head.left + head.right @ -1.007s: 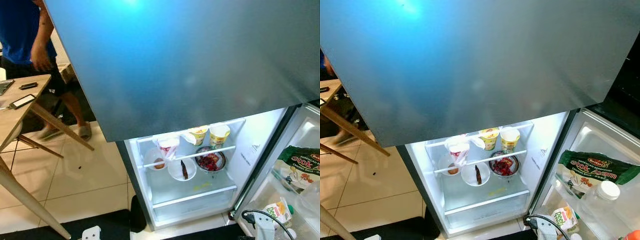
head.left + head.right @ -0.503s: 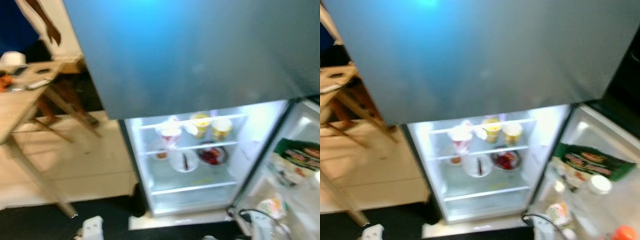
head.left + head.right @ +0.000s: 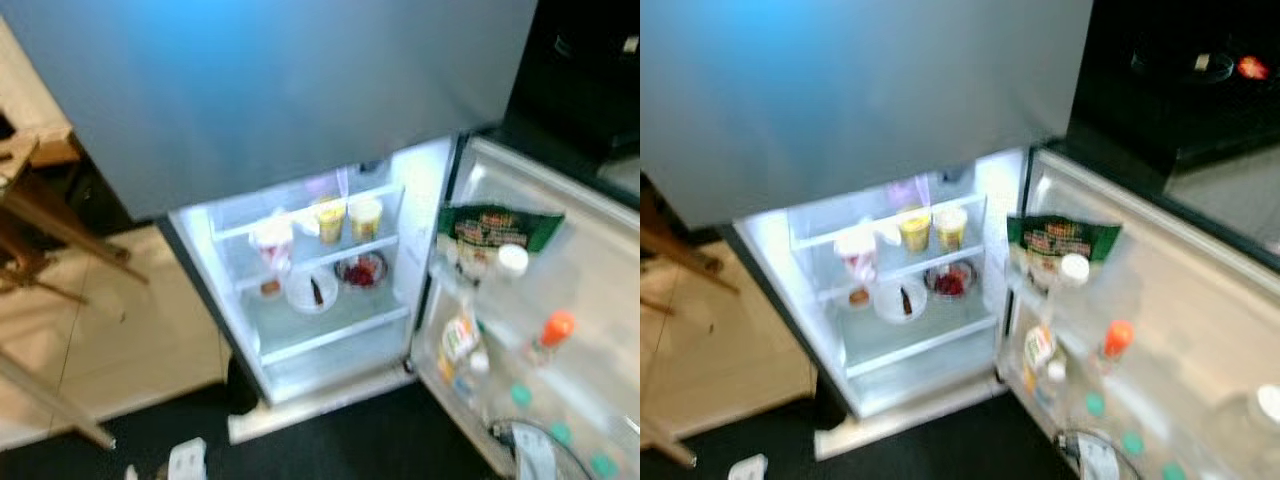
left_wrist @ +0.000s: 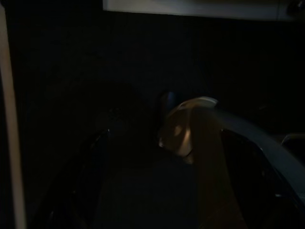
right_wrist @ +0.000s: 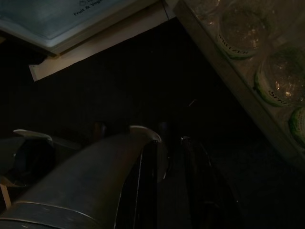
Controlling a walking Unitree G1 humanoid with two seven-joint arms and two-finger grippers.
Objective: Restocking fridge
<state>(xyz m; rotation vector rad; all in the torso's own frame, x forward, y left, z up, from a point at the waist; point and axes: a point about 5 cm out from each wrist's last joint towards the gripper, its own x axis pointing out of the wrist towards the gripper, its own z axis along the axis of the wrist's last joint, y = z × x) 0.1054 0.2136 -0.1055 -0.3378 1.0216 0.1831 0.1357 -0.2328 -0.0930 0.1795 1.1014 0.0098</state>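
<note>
The open silver fridge (image 3: 300,90) holds two yellow cups (image 3: 348,217) on its upper shelf, a white bowl (image 3: 311,291) and red-filled glass bowl (image 3: 361,271) below; a green packet (image 3: 497,226) and orange-capped bottle (image 3: 551,333) fill the right door. Jaws' state cannot be told.

Dim; tool (image 5: 174,143) over dark mat (image 5: 143,81); door-shelf bottles (image 5: 238,33) nearby.

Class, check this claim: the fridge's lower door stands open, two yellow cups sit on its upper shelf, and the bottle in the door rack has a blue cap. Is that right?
One detail is wrong: the bottle in the open door's rack has an orange cap, not blue, as the left eye view shows. The two yellow cups do sit on the upper shelf.
</note>
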